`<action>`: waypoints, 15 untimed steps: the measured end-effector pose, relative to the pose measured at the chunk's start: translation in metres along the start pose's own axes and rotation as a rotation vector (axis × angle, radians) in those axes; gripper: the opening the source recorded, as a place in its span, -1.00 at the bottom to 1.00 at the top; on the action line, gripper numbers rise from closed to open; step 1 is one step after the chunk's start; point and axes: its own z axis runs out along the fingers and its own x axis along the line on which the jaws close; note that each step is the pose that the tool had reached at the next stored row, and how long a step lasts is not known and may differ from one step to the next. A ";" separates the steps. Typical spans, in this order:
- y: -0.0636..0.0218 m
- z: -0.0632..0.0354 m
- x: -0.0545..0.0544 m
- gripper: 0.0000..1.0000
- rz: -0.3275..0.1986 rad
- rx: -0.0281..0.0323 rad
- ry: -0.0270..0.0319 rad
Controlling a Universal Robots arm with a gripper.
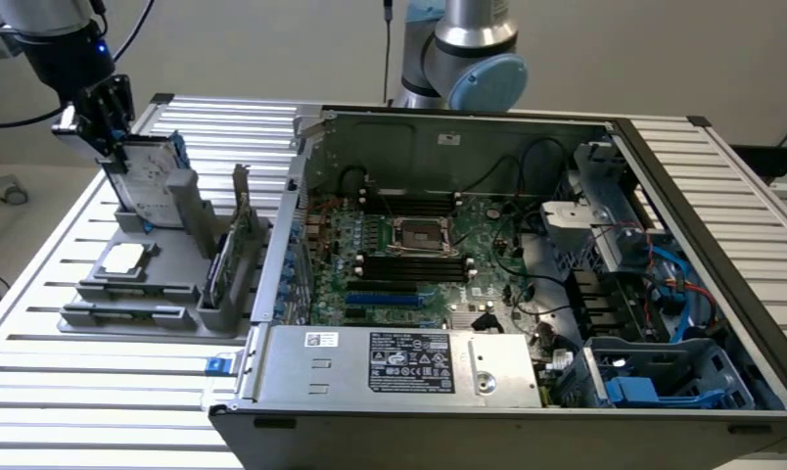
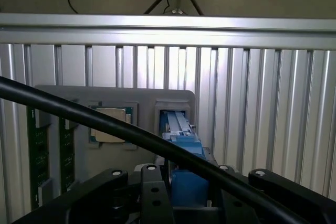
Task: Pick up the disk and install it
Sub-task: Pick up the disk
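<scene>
The disk [image 1: 150, 181] stands on edge in the grey holder [image 1: 126, 318], with its top edge between the jaws, which straddle it from above. Whether they grip it I cannot tell. The holder carries one disk, one chip [image 1: 123, 258] lying flat and three green cards [image 1: 241, 230] standing upright. One open case [image 1: 498, 245] sits on the counter [image 1: 68, 401], at the exterior view's right of the holder.

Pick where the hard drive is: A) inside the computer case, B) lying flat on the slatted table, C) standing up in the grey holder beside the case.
C: the hard drive stands upright in the grey holder, outside the open computer case, with the end effector at its top.
</scene>
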 end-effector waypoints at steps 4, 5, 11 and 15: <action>0.0001 0.0000 0.002 -0.23 0.000 -0.0002 0.0001; 0.0001 0.0000 0.002 -0.23 0.000 -0.0002 0.0001; 0.0001 0.0001 0.003 -0.23 0.000 -0.0002 0.0001; 0.0001 0.0002 0.003 -0.35 0.000 -0.0002 0.0001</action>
